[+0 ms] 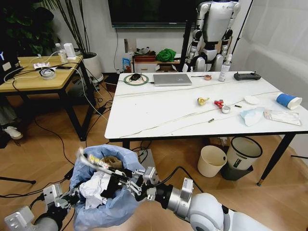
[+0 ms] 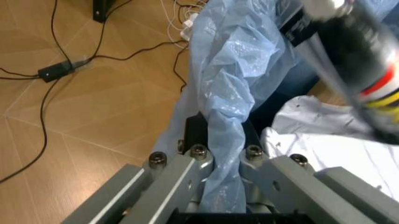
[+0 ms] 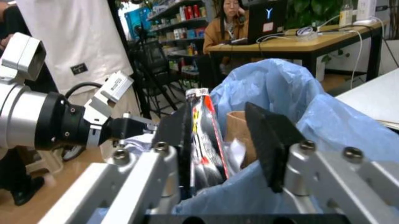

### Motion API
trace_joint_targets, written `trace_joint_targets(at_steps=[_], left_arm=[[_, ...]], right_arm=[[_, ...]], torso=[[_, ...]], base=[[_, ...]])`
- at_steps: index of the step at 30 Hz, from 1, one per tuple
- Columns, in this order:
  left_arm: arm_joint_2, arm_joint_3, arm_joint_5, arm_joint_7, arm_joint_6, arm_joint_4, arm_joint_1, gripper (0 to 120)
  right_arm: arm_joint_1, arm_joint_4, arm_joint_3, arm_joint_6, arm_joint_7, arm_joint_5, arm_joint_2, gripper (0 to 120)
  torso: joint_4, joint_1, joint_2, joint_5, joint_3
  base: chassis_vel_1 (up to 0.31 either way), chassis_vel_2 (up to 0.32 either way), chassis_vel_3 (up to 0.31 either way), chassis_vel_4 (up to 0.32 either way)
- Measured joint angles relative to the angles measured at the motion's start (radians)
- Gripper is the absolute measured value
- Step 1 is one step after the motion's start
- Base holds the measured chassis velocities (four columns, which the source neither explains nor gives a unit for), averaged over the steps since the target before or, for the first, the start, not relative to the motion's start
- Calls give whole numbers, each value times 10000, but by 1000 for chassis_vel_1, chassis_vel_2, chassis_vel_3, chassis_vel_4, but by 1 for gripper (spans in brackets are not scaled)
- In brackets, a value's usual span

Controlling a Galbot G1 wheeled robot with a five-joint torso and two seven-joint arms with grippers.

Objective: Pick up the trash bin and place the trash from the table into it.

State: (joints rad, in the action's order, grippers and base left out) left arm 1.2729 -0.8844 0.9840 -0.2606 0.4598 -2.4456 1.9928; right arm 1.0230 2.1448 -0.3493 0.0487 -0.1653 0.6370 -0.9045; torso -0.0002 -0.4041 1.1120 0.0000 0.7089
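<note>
Below the near edge of the white marble-look table (image 1: 159, 115), over the wood floor, sits the small round trash bin lined with a crinkled translucent light-blue plastic bag (image 1: 113, 202). The left gripper (image 1: 72, 196) holds it: in the left wrist view its grey metal fingers (image 2: 187, 161) are clamped on a twisted fold of the bag film at the rim (image 2: 227, 116). Bin contents: crumpled white paper (image 1: 94, 185), torn brown cardboard (image 1: 113, 162).

The right gripper (image 1: 120, 180) hangs over the bin mouth, black pads apart, not closed. A glossy crinkled wrapper with red and yellow print (image 3: 204, 135) stands upright between the pads, lying against one pad (image 3: 181, 135) and clear of the other; the wrapper's silver end sticks out past the bag rim (image 1: 89, 161).

Litter on the tabletop, far right: blue paper cup on its side (image 1: 288, 100), light-blue mask (image 1: 252, 116), flat clear wrapper (image 1: 282, 116), white lid (image 1: 251, 99), small yellow piece (image 1: 202, 101), small red piece (image 1: 219, 103).

Under the table: plain cream round bin (image 1: 211, 160) beside a cream bin with black rim (image 1: 243, 156).
</note>
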Motion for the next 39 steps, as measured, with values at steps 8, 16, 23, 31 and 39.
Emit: trace_joint_targets(at_steps=[8,16,23,31,39], left_arm=[[-12,-25,-176,9,-48,169,-49,0],[1,196,-472,16,-73,590,6,0],[-83,680,-271,-128,-179,1553,-59,0],[-364,1136,-808,-398,-213,2663,-554,0],[-431,1254,-756,-471,-225,2464,-741,0]], right_arm=[[6,314,403,-47,43,19,118,64],[-236,464,1688,-116,557,782,-33,93],[245,502,2723,-110,778,881,-81,100],[1051,446,4364,-103,997,868,-243,100],[1776,602,5159,-49,1076,770,-383,100]], torso=[[0,0,0,0,0],[0,-1,0,0,0],[1,0,0,0,0],[-1,0,0,1,0],[-2,0,-1,4,0]], base=[[0,0,0,0],[0,0,0,0],[0,0,0,0],[0,0,0,0],[0,0,0,0]])
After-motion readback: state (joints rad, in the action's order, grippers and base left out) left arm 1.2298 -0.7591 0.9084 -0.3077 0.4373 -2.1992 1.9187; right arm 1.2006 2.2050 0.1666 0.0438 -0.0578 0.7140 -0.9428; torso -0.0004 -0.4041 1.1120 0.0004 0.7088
